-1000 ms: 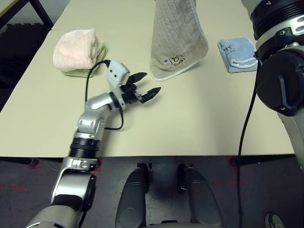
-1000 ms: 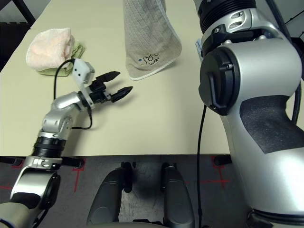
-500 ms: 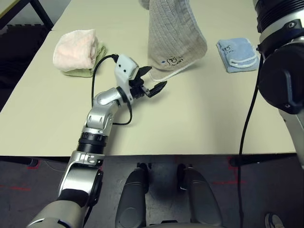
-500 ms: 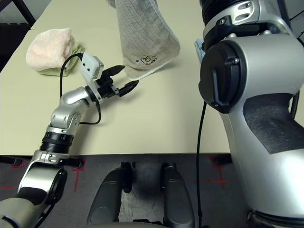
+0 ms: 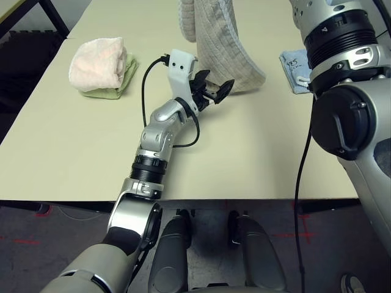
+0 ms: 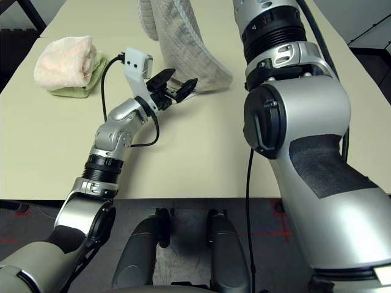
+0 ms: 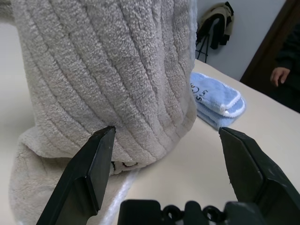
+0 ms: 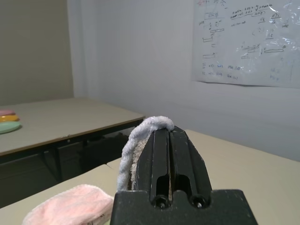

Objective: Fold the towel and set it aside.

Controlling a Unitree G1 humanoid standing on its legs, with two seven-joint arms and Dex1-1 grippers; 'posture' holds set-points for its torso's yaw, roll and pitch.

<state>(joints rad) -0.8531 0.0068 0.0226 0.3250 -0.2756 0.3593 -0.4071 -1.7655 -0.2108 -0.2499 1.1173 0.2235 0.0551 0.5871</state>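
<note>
- Step in hand, as I judge it: securing the hanging towel's (image 5: 221, 43) lower end so a fold can be made. No fold yet.
- Towel hangs over the table (image 5: 256, 152) between the pink towel (image 5: 98, 63) and the blue towel (image 5: 295, 70); its bottom rests bunched on the surface, its top runs out of frame.
- Right gripper (image 8: 161, 140): fingers pressed together with a white towel edge pinched between them, holding it high.
- Left gripper (image 5: 215, 93): fingers wide apart, tips at the towel's bottom; in the wrist view one fingertip (image 7: 101, 154) is just at the terry, the other clear of it.
- Next move likely calls for easing in and closing on the lower hem.
- Left arm stretched forward low over the table; right arm raised, elbow bulking near the camera.
</note>
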